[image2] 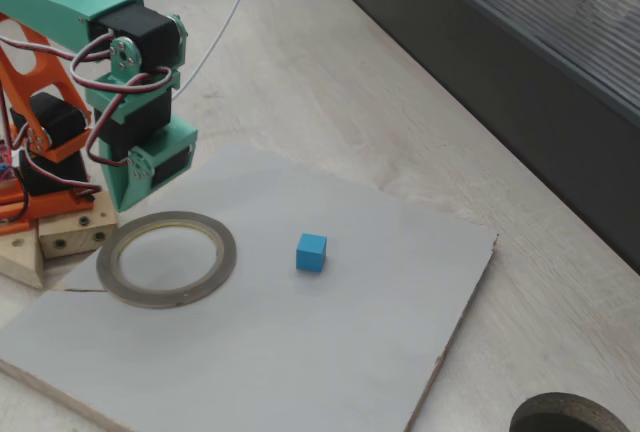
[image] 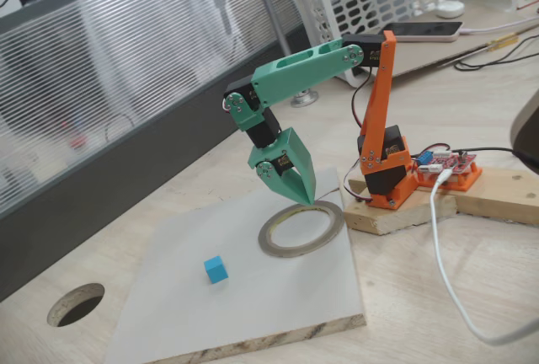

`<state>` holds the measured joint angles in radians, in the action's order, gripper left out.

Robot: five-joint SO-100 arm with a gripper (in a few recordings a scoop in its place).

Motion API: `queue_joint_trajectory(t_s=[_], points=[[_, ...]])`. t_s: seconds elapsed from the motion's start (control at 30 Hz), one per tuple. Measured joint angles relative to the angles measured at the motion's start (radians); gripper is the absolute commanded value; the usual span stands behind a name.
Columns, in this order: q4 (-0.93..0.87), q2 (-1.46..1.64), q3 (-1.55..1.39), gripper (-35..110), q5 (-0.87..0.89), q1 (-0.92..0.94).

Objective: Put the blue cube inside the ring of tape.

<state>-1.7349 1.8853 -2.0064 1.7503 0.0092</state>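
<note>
Pale wooden tabletop (image: pixel 472 297) with a round hole (image: pixel 76 304), beside ribbed glazing (image: pixel 126 86).

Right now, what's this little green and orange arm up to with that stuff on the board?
Nothing is being held yet. The arm's gripper points down with its tip at the far edge of the ring of tape, seemingly closed and empty. The blue cube sits alone on the white board, outside the ring. The cube has yet to go inside the ring.

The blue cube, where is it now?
In both fixed views the blue cube sits on the white board, outside the tape ring and apart from the gripper.
</note>
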Motion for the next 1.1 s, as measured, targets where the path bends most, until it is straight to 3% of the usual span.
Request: queue_joint_trajectory(t_s=[0.3,1.1], points=[[-0.133,0.0,0.0,0,0.0,0.202],[-0.14,0.0,0.0,0,0.0,0.213]])
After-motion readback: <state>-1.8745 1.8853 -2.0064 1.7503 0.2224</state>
